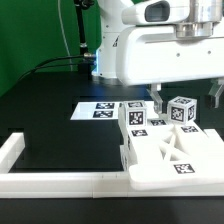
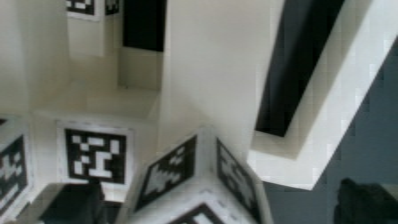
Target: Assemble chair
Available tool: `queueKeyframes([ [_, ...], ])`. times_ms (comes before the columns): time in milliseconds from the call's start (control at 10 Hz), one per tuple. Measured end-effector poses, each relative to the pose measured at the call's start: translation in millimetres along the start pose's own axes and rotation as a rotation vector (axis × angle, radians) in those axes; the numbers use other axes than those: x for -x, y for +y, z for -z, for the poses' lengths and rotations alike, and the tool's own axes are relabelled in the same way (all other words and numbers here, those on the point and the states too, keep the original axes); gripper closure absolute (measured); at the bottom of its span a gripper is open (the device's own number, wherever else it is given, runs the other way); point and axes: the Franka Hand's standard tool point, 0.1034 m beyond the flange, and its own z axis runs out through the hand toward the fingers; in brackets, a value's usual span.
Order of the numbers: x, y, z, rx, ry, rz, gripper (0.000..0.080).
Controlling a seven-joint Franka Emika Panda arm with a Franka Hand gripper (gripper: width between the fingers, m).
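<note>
The chair's X-braced flat panel [image 1: 182, 157] lies at the front on the exterior view's right. A square leg [image 1: 134, 124] with tags stands joined at its far left corner. A small tagged cube [image 1: 182, 110] tops a piece behind the panel. My gripper [image 1: 185, 97] hangs right over that cube with a dark finger on each side, spread wider than the cube and not touching it. In the wrist view the cube's tagged corner [image 2: 199, 180] lies between blurred dark fingertips [image 2: 71, 205], with white upright pieces [image 2: 214, 60] beyond. The gripper [image 2: 214, 208] is open.
The marker board [image 1: 100, 108] lies flat on the black table, to the left of the chair parts in the exterior view. Long white border rails [image 1: 50, 182] run along the front and up the left side. A green backdrop and the arm's white base [image 1: 125, 45] stand behind.
</note>
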Motion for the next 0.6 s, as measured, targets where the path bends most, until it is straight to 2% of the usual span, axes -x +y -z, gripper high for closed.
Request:
queueKeyframes([
  [200,-0.1,0.8,0.2,0.001,0.001,-0.018,0.0409],
  [600,-0.1,0.5,0.1,-0.001,0.001,-0.284,0.0410],
])
